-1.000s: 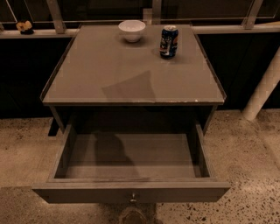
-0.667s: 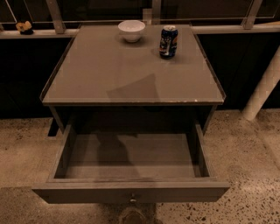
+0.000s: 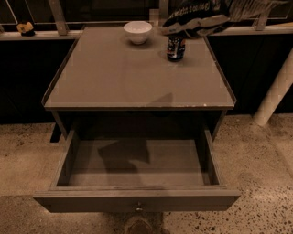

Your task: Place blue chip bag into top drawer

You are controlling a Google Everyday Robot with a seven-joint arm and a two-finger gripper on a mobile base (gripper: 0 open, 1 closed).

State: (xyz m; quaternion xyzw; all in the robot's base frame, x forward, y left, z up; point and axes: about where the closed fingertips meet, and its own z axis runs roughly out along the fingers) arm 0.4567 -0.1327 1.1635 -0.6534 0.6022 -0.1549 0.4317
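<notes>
**Blue chip bag held high over the back of the surface, drawer open below**

The blue chip bag (image 3: 194,13), dark foil with white lettering and a pale edge, hangs in the air at the top right of the view. It is above the back right corner of the surface (image 3: 114,77) and just over an upright blue soda can (image 3: 176,48). The claw (image 3: 249,8) is out of view. Its grip cannot be told from here.

A white bowl (image 3: 138,32) sits at the back of the surface, left of the can. The top drawer (image 3: 137,199) is pulled fully out toward the viewer, with nothing visible inside.

The carrying step appears under way. The next move calls for bringing the bag forward, clear of the can, then lowering it into the drawer before releasing it.
</notes>
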